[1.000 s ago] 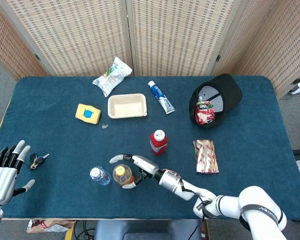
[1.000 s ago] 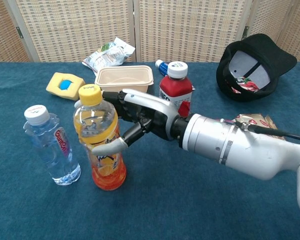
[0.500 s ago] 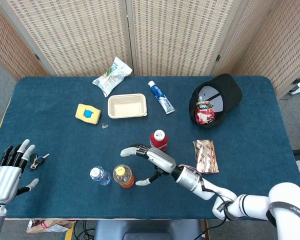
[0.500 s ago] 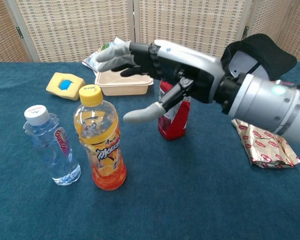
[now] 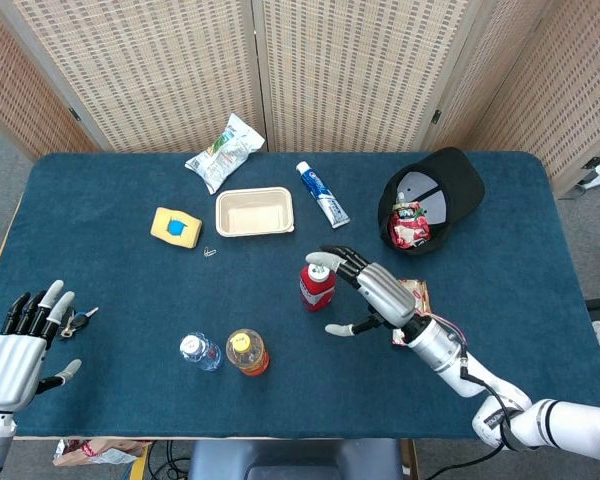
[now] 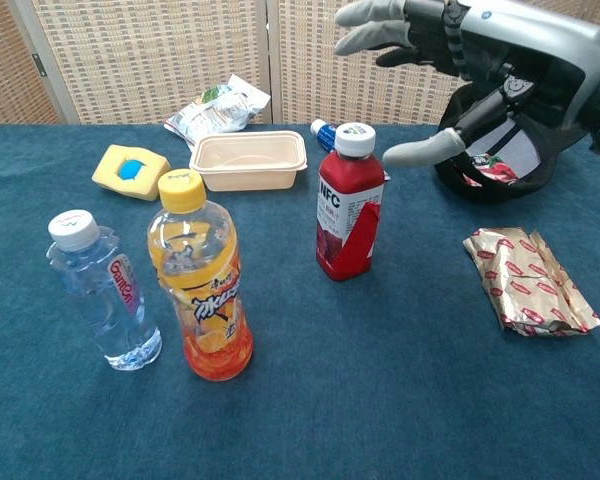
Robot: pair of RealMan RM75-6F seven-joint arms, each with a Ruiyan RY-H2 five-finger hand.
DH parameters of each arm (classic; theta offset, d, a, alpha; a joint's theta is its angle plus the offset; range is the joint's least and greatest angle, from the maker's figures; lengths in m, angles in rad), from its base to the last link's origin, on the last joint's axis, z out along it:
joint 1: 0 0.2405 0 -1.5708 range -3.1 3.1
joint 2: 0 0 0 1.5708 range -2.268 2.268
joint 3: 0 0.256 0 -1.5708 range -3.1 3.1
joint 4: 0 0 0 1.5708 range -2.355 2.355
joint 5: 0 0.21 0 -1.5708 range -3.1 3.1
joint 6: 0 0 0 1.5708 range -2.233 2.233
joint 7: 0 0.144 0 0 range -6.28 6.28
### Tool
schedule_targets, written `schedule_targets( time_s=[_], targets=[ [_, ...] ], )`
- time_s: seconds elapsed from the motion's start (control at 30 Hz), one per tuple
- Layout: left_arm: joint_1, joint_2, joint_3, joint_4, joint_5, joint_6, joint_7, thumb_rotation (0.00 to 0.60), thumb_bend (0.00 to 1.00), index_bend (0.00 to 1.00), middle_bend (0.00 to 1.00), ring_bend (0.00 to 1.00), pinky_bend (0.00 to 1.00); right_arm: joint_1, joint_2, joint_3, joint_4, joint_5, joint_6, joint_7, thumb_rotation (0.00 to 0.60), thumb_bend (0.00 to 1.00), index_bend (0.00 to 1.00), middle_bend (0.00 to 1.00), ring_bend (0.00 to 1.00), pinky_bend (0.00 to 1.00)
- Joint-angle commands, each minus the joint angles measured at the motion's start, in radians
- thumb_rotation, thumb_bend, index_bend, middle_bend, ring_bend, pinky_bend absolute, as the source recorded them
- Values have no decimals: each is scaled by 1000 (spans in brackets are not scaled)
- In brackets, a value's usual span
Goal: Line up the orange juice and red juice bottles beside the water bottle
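The water bottle (image 5: 198, 351) stood upright near the front edge of the blue table (image 5: 100, 300), and the orange juice bottle (image 5: 246, 352) stood just beside it on its right, not touching it. The red juice bottle (image 5: 317, 284) stood upright further back and to the right, well apart from these two. Between the orange juice bottle and the red juice bottle the cloth was bare. A foil snack packet (image 5: 416, 300) lay to the right of the red juice bottle, partly hidden under the arm in the head view. The beige tray (image 5: 254, 212), the yellow sponge (image 5: 175, 227) and the toothpaste tube (image 5: 322, 193) lay toward the back, and the black cap (image 5: 432, 199) was at the back right.

The right hand (image 5: 365, 290) hung above and just to the right of the red juice bottle, fingers spread, thumb pointing left, holding nothing. From the head view it seemed that the fingertips were near the cap of the bottle, but I cannot tell if they touched. The left hand (image 5: 20, 345) hung above the front left corner, fingers spread, empty, beside a bunch of keys (image 5: 78, 320).
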Motion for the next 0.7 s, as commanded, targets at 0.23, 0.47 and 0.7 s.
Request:
schedule_targets(
  time_s=[0.23, 0.47, 0.7],
  targets=[
    [-1, -2, 4, 1, 1, -6, -1, 600, 133, 56, 0, 7, 0, -13, -15, 51, 59, 114, -82, 48, 600, 0, 0, 51, 7, 65],
    [-4, -4, 3, -4, 4, -9, 6, 600, 133, 56, 0, 7, 0, -5, -86, 73, 181, 157, -154, 170, 600, 0, 0, 36, 0, 65],
    [3, -3, 4, -9, 0, -1, 13, 600, 133, 56, 0, 7, 0, 9, -189, 59, 323, 140, -209, 287, 600, 0, 0, 40, 0, 65]
  ],
)
